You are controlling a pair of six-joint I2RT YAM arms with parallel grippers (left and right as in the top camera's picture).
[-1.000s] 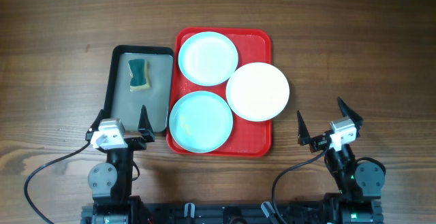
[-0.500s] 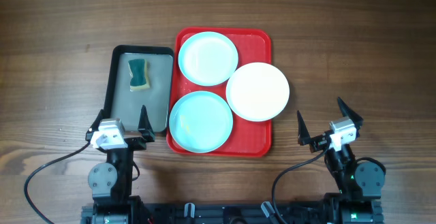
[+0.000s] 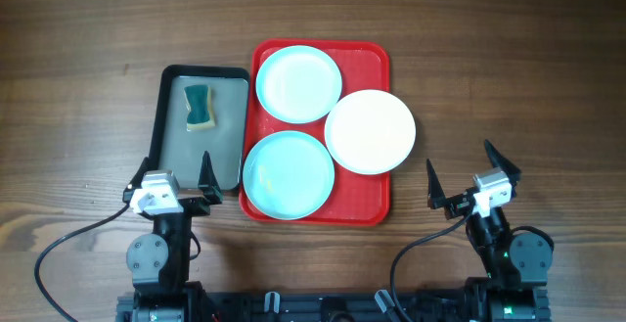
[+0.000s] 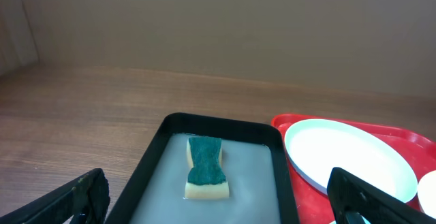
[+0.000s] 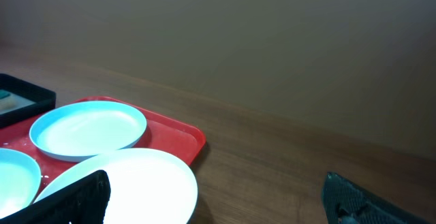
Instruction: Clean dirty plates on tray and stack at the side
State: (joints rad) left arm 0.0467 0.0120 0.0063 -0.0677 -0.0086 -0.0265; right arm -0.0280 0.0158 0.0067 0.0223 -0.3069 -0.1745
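Note:
The red tray [image 3: 374, 200] lies at the table's middle with three plates on it. A mint-aqua plate [image 3: 298, 83] sits at its far end, a second mint-aqua plate [image 3: 289, 174] at its near left, and a white plate [image 3: 370, 131] overhangs its right rim. My left gripper [image 3: 168, 178] is open and empty at the near left, at the near end of the grey tray. My right gripper [image 3: 471, 177] is open and empty at the near right, apart from the white plate [image 5: 129, 183]. The far plate also shows in the left wrist view [image 4: 347, 156] and in the right wrist view [image 5: 88, 129].
A black-rimmed grey tray [image 3: 227, 146] lies left of the red tray, touching it. A green and yellow sponge [image 3: 200, 106] lies in its far part and shows in the left wrist view [image 4: 206, 168]. Bare wooden table [image 3: 509, 77] lies to the right.

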